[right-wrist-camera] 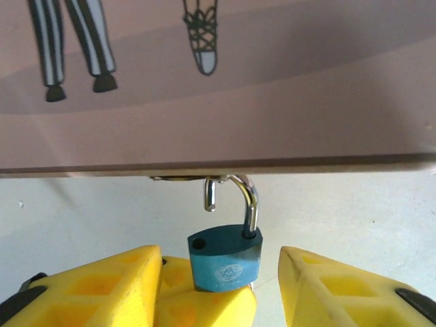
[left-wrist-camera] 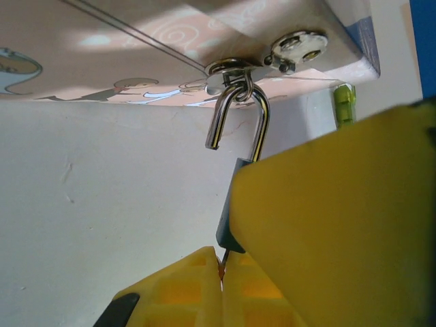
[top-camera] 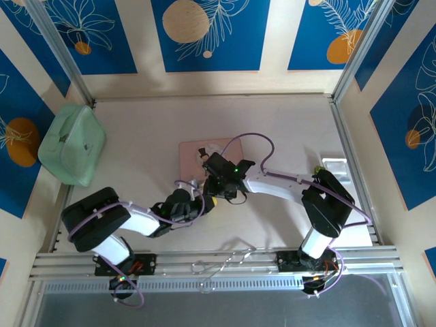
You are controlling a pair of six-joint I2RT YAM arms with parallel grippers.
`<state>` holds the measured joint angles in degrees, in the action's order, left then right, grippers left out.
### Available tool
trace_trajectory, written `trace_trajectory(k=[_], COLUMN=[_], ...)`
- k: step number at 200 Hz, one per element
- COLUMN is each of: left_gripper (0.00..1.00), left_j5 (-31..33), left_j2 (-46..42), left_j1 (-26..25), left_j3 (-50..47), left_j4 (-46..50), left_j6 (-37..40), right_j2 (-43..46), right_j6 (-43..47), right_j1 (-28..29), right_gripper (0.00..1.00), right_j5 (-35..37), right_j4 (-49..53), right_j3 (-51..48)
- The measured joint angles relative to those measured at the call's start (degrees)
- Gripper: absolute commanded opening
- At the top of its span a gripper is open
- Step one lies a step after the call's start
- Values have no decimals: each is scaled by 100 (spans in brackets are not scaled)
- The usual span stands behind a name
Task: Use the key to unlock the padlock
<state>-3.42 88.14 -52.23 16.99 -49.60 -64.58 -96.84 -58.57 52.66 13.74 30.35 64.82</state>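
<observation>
The right fingers (right-wrist-camera: 116, 283) are standing wide apart. There is one chunky yellow plastic block on each side of the padlock (right-wrist-camera: 225, 262), and the block on the right is not touching it. The left fingers (left-wrist-camera: 215, 281) are pressing tight together on a thin flat strip of metal, the key (left-wrist-camera: 223, 256), which is poking up into the bottom of the padlock.

The padlock is showing as a small blue-green metal block with a round stamp on its face. Its shiny silver hook (right-wrist-camera: 251, 208) is standing open. One leg is sitting in the block and the other is hanging free above a round hole. The hook is looping through a metal ring (left-wrist-camera: 230, 68) on the edge of the pink tin (right-wrist-camera: 272, 102), so the padlock is sitting right at the tin's edge, near the middle of the counter (right-wrist-camera: 354, 204).

The tin is looking smooth, with striped legs drawn on it. The counter is looking pale and flat. Farther off, by the left wall, a green case (top-camera: 71, 144) with round corners is lying.
</observation>
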Motion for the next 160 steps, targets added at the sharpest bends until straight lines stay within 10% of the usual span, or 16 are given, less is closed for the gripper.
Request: trace_trajectory(k=[160], left_gripper=[0], left_j5=[46], left_j2=[-238], left_j1=[-17], left_j3=[81], left_j4=[557], left_j6=[304], right_j2=[-328], right_j6=[-22], right_j1=[63], right_gripper=[15], right_j5=[129], right_j4=[166], right_j3=[291])
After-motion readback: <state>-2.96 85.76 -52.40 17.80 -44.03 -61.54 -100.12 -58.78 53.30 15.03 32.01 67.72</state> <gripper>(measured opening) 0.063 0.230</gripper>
